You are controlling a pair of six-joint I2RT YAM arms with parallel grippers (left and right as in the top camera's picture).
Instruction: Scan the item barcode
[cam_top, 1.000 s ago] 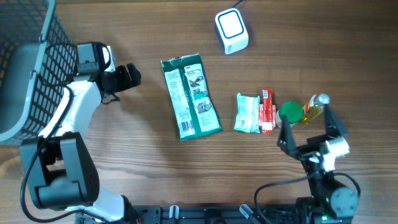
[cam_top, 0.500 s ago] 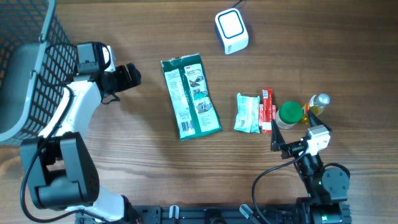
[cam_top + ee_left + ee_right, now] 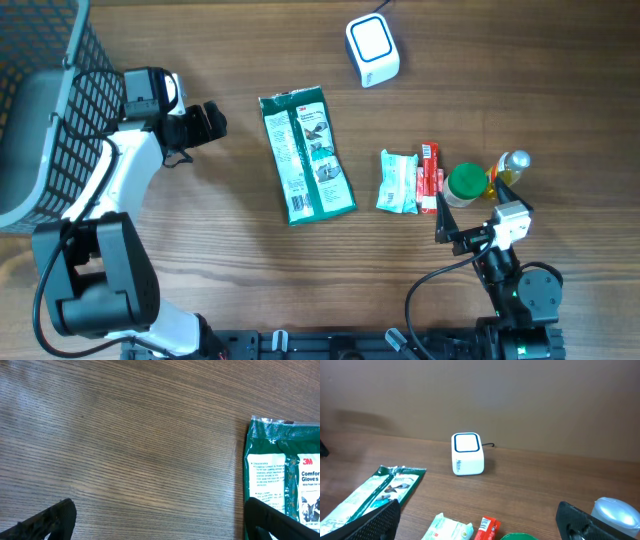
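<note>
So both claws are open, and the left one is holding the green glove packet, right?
Not holding. The left gripper is open and empty, standing clear to one side of the glove packet, as the overhead view shows.

Saw a dark wire-mesh basket with a grey inside, set at the far-left corner of the brown wooden table.

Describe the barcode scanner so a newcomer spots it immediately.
Start at the wire basket at the left edge of the table and go right along the far side, past the green glove pack. The scanner stands alone there, farther back than everything else. It is the only white box, with a blue-outlined square on its face and a thin cable behind.
</note>
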